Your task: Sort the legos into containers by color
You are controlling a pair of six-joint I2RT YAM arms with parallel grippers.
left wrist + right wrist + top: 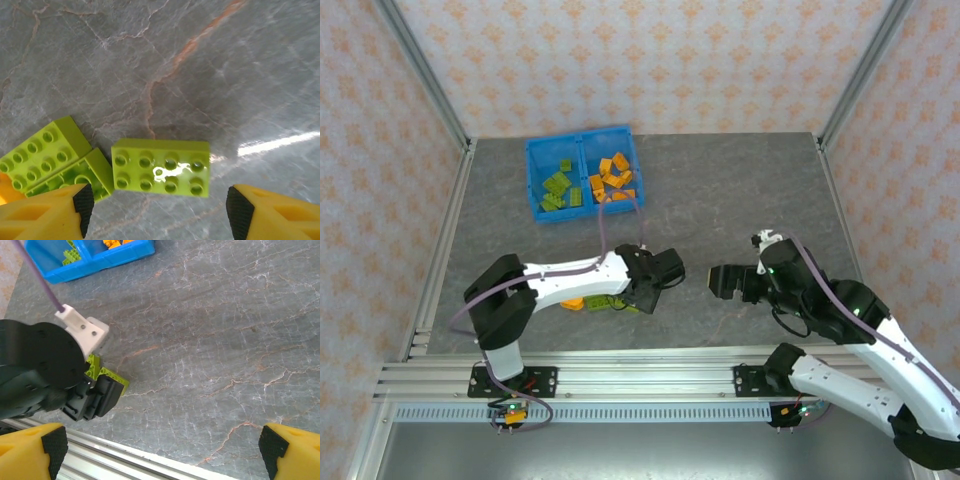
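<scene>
**A:** We log the left gripper [160, 210] low over the grey marbled table [210, 70]. Its yellow, black-padded fingers [84, 204] are spread apart and hold nothing.

**B:** And the target?

**A:** It is a lime green two-by-four studded plastic brick [160, 167], lying flat with studs up. It sits just ahead of the fingertips, centred in the gap. Its long axis runs from one finger across to the other. We judge the gap wider than the brick, but not by much.

**B:** Neighbours?

**A:** A pair of lime green bricks [42, 152] lies off toward the left-hand finger, the nearer one just beside the target's end. An orange piece [574, 303] lies beyond them. We think that finger could catch the nearer brick on the way down.

**B:** Which arm is nearer?

**A:** The left, plainly. The right gripper [162, 442] hangs well apart to the side, its fingers wide and empty.

**B:** What do we get from each view?

**A:** The left wrist view gives us the brick's axis and studs. From above, the arm overhangs that pile, but we get the bright blue two-compartment plastic bin [533, 185]. It stands well beyond the left gripper, toward the far side. Green bricks lie in the compartment on the left arm's side, orange ones in the other.
</scene>
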